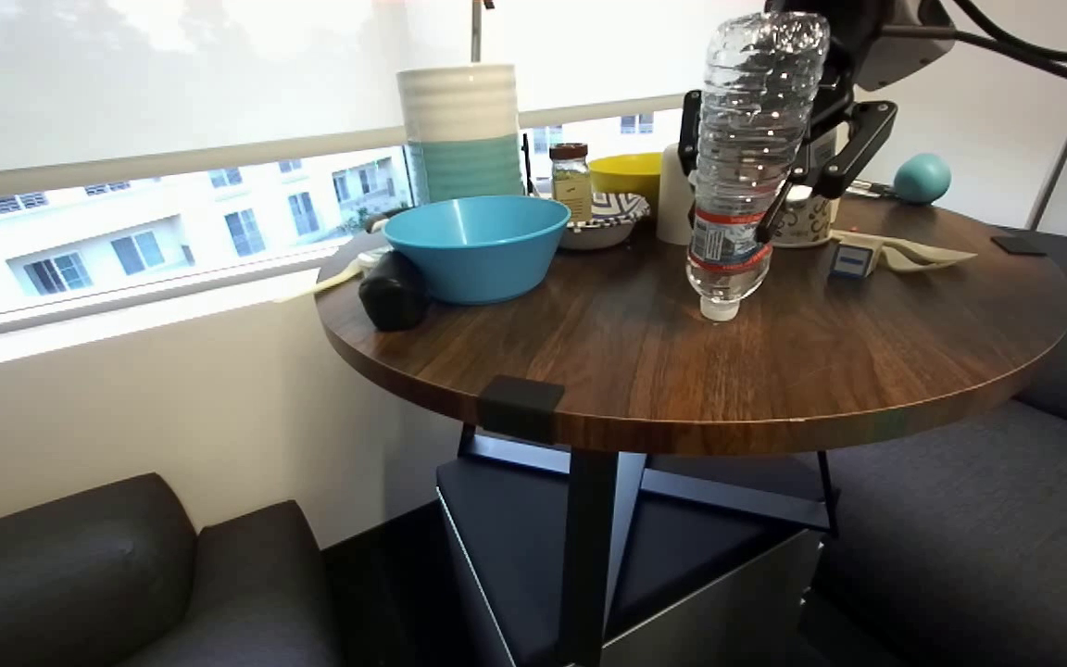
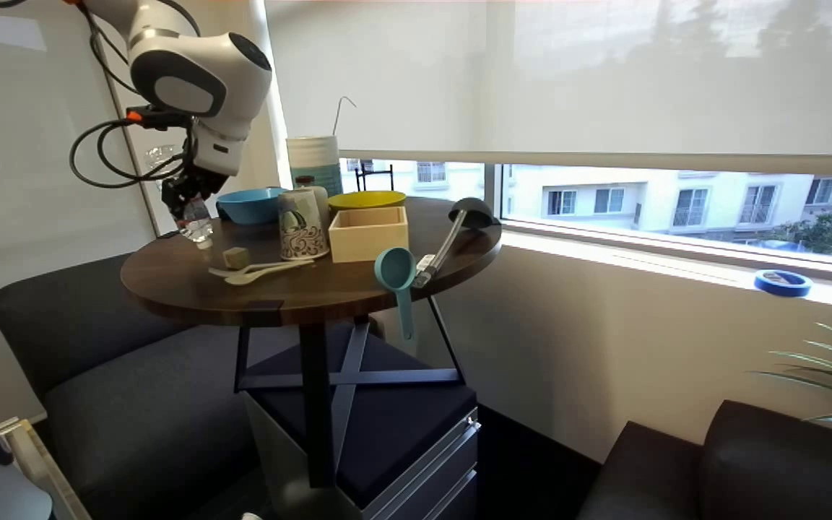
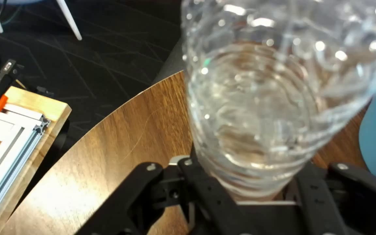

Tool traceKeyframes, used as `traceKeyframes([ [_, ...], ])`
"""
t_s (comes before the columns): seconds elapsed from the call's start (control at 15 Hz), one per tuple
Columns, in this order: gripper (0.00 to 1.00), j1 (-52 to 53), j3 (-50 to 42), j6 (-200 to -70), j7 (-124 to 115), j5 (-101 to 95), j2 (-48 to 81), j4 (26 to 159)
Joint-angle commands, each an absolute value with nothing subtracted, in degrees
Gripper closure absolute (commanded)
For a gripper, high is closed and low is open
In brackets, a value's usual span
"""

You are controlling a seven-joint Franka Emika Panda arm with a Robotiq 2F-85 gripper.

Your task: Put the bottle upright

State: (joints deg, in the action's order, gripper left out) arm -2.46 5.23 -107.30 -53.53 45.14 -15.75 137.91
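1. Round wooden table (image 1: 626,371) is seen.
2. Over it, the bottle (image 1: 751,165) is held cap-down and slightly tilted; whether it touches the table cannot be told.
3. It is clasped on both sides by the gripper (image 1: 731,215).
4. Farther back, a yellow bowl (image 1: 628,169) is placed.
5. Beyond, a window (image 1: 246,232) is partly covered by a blind (image 1: 219,83).

- Around the inverted bottle (image 1: 748,167) in an exterior view, six o'clock, toward me: bare table (image 1: 663,371) to the edge, room for a hand.
- Nine o'clock: a bare strip, then the blue bowl (image 1: 473,255), a black object (image 1: 393,292) beside it.
- Ten to twelve: spice jar (image 1: 572,190), patterned bowl (image 1: 594,239) and pale cylinder (image 1: 675,204) crowd the back.
- One o'clock: the gripper (image 1: 734,218), a patterned cup (image 1: 809,222) behind.
- Two o'clock: small block (image 1: 853,259) and pale spoon (image 1: 904,259) lie low, passable above.
- Four o'clock: bare wood.
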Motion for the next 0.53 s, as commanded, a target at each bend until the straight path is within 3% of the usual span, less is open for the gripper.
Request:
traceKeyframes([
  [0.0, 0.73, -1.4, 8.0, -111.6, -57.7, 38.1, -19.6, 137.8],
  [0.13, 0.78, -0.9, 9.7, -113.9, -59.7, 32.7, -21.0, 138.0],
  [0.47, 0.79, 1.1, 13.5, -117.1, -64.2, 20.8, -24.0, 138.4],
])
